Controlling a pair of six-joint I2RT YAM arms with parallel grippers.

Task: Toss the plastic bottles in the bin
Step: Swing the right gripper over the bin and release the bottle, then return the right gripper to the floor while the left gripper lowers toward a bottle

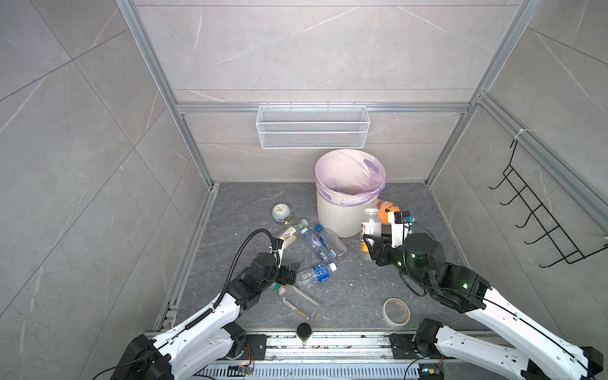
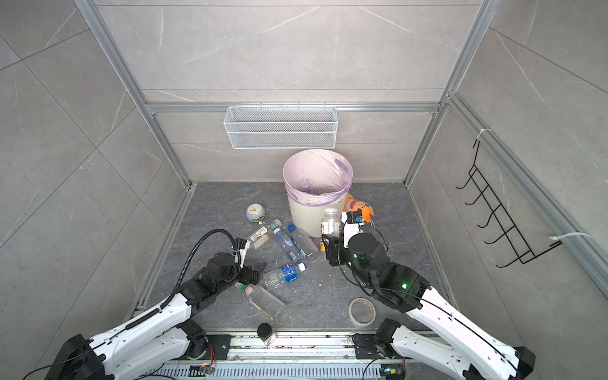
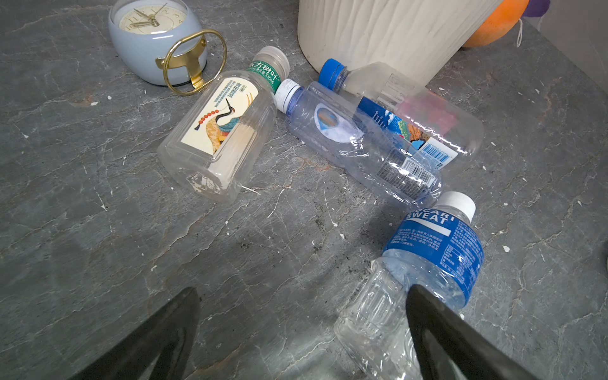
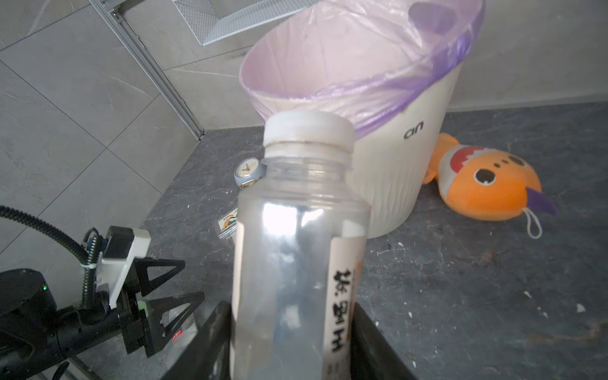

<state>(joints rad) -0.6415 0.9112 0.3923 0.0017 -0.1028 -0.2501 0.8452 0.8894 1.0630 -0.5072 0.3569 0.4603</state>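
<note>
While the left gripper hangs at the lower left of both top views, jaws spread wide on nothing, the Pocari Sweat bottle lies on the floor just to its right. The bottle's clear base is toward the gripper and its long axis runs up-right to a white cap. Its blue label reads "POCARI SWEAT". Higher in the frame, a green-necked bottle reads "东方树叶". Right of centre stands the bin, marked "an". Just at its right, the right gripper pinches an upright white-capped bottle low on its body. The bin's mouth lies up-left of it, so this arm is likely the nearer. The label's black characters are not legible.
</note>
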